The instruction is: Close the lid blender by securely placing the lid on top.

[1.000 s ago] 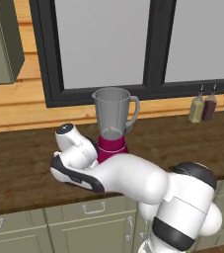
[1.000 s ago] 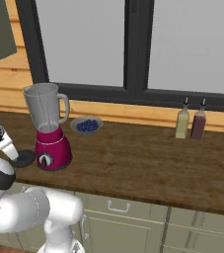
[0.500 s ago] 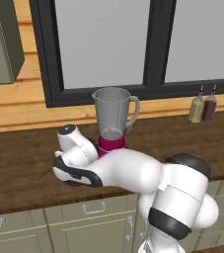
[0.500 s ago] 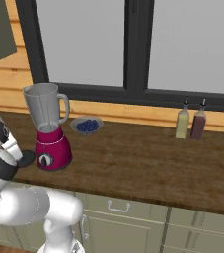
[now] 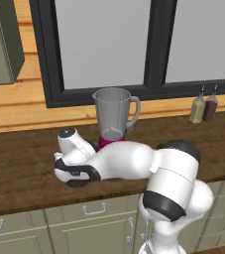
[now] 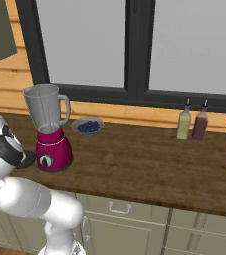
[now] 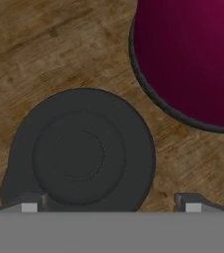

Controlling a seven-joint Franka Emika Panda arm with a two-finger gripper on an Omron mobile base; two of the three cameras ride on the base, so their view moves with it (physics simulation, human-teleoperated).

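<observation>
We see the tool [image 7: 108,205] spread wide, holding nothing, just above the lid [image 7: 81,150], which lies flat on the worktop [image 7: 39,44]. The blender [image 7: 190,59] stands beside the lid at 2 o'clock, jar uncovered.

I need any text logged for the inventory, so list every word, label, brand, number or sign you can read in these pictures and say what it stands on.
There is no readable text in any view.
The blender has a round dial on its base, but no figures or marks can be made out on it.
The two bottles by the window carry no legible labels.
The lid is plain dark, without lettering.
</observation>
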